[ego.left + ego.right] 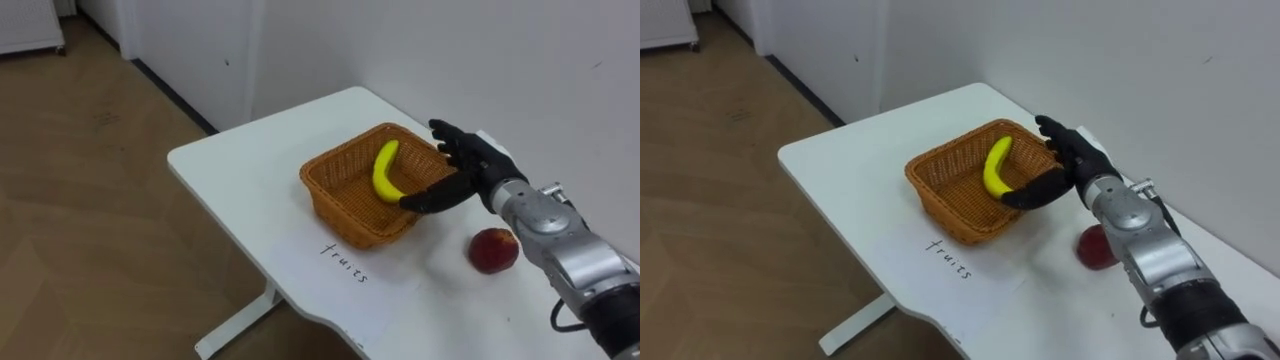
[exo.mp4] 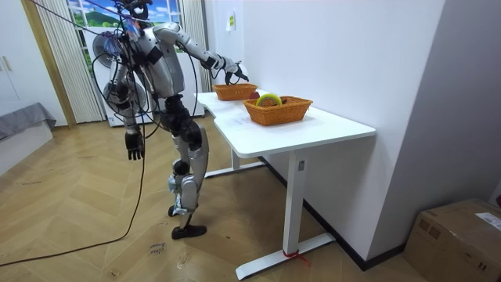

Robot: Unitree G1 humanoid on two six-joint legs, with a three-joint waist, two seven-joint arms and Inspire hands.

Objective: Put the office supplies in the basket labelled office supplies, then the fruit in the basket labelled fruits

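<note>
A wicker basket (image 1: 335, 205) stands on the white table (image 1: 240, 170), with "fruits" handwritten on the table in front of it. A yellow banana (image 1: 383, 168) lies inside, near the basket's middle. My right hand (image 1: 470, 165) hovers open over the basket's right rim, fingers spread and the thumb close to the banana's near end. A red apple (image 1: 494, 250) rests on the table to the right of the basket, under my forearm. In the room view my left hand (image 2: 135, 145) hangs relaxed and empty at my side.
A second wicker basket (image 2: 278, 110) with round items stands further along the table, near the wall. The table's left and front edges drop to wooden floor. A cardboard box (image 2: 458, 235) sits on the floor at the room view's right.
</note>
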